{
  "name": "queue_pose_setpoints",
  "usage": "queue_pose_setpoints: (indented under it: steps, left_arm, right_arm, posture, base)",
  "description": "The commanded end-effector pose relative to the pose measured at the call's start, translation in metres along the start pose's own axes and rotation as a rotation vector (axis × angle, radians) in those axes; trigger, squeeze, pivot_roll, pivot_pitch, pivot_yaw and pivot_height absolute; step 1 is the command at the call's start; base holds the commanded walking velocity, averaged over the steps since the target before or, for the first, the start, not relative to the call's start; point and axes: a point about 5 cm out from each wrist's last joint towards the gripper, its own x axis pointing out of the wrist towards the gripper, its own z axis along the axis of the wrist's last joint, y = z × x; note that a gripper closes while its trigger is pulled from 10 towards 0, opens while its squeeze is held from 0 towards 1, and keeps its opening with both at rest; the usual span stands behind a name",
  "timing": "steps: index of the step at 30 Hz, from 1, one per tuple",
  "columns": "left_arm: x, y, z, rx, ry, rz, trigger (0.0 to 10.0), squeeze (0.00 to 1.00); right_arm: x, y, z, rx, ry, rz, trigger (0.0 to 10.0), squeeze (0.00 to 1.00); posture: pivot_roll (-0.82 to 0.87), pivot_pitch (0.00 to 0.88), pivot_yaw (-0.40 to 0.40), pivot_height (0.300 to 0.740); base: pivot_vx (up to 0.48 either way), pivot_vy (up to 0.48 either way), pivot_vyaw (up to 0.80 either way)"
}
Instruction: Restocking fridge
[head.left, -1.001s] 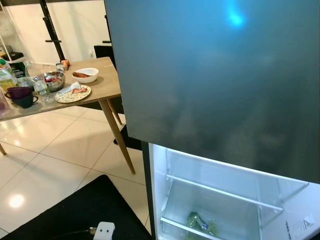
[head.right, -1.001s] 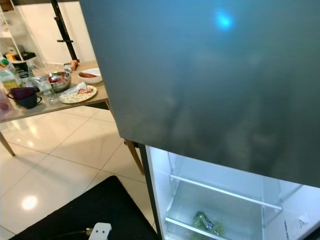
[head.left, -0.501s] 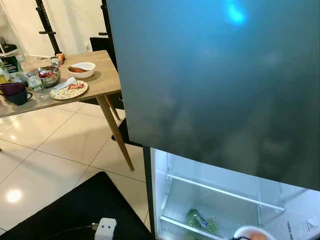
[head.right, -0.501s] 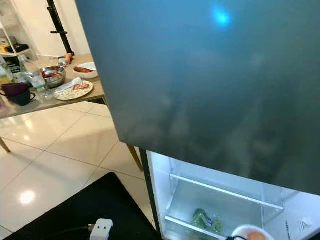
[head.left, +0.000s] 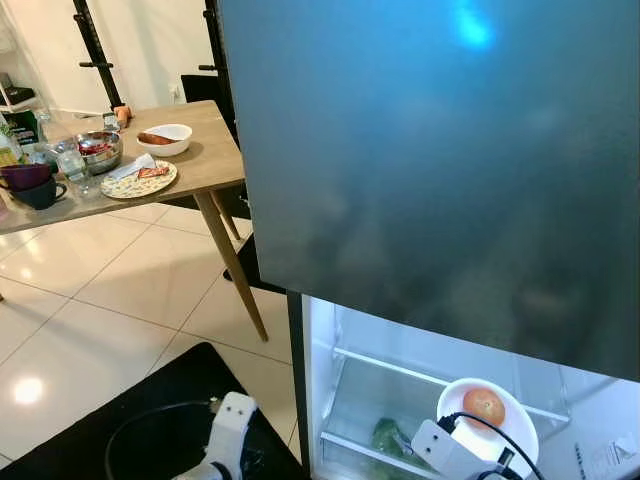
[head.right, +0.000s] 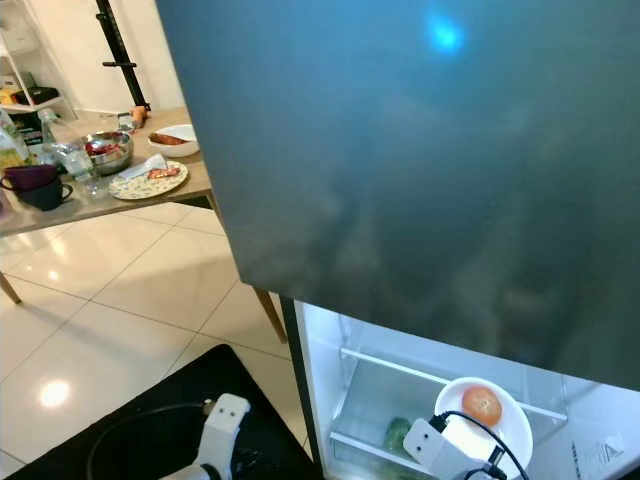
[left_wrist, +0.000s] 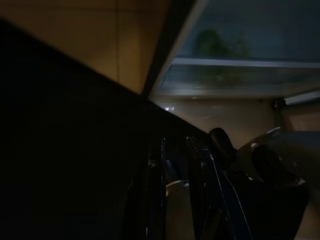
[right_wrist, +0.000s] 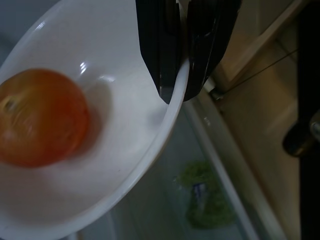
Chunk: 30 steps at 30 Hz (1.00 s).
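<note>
My right gripper (right_wrist: 175, 92) is shut on the rim of a white bowl (head.left: 488, 424) that carries one orange-red tomato (head.left: 484, 406). I hold the bowl in front of the open lower compartment of the fridge (head.left: 400, 390), level with its glass shelf (head.left: 385, 364). A green bagged vegetable (right_wrist: 204, 197) lies on the shelf below. The upper fridge door (head.left: 430, 150) is closed and dark. My left arm (head.left: 228, 435) hangs low by the black mat; its wrist view is very dark, with the fingers (left_wrist: 159, 195) close together.
A wooden table (head.left: 205, 165) stands at the left with a white bowl (head.left: 164, 139), a patterned plate (head.left: 139, 180), a metal bowl (head.left: 96, 152), mugs (head.left: 30, 185) and bottles. A black mat (head.left: 150, 430) covers the tiled floor before the fridge.
The right arm has lifted the bowl with the tomato up in front of the fridge shelf. The left arm has risen into view at the bottom.
</note>
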Motion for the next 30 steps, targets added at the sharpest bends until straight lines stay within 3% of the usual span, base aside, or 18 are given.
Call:
queue_pose_setpoints:
  steps: [1,6,8,16,22,30]
  left_arm:
    - [0.003,-0.006,0.005,0.091,-0.001,-0.051,10.0,0.00]
    - [0.004,-0.011,0.008,0.189,0.013,-0.115,10.0,0.00]
    - [0.005,-0.014,0.010,0.233,0.017,-0.142,10.0,0.00]
    - [0.008,-0.020,0.013,0.279,0.019,-0.177,10.0,0.00]
    - [0.009,-0.022,0.013,0.301,0.020,-0.183,10.0,0.00]
    - [0.009,-0.021,0.015,0.327,0.012,-0.172,10.0,0.00]
  right_arm:
    - [0.001,-0.009,0.007,-0.016,-0.049,-0.033,10.0,0.00]
    - [0.000,-0.021,0.010,-0.026,-0.093,-0.054,10.0,0.00]
    - [0.000,-0.033,0.014,-0.016,-0.122,-0.074,10.0,0.00]
    - [-0.001,-0.040,0.025,-0.015,-0.186,-0.077,10.0,0.00]
    - [-0.002,-0.042,0.036,-0.045,-0.254,-0.065,10.0,0.00]
    - [-0.006,-0.053,0.050,-0.160,-0.315,-0.019,10.0,0.00]
  posture:
    - [-0.15,0.000,0.046,0.740]
    - [-0.16,0.000,0.052,0.740]
    - [-0.17,0.000,0.055,0.740]
    - [-0.18,0.000,0.058,0.740]
    - [-0.18,0.000,0.058,0.740]
    - [-0.17,0.000,0.055,0.740]
  base:
    - [0.000,0.000,0.00]
    - [0.000,0.000,0.00]
    - [0.000,0.000,0.00]
    - [0.000,0.000,-0.54]
    - [0.000,0.000,0.00]
    - [0.000,0.000,0.00]
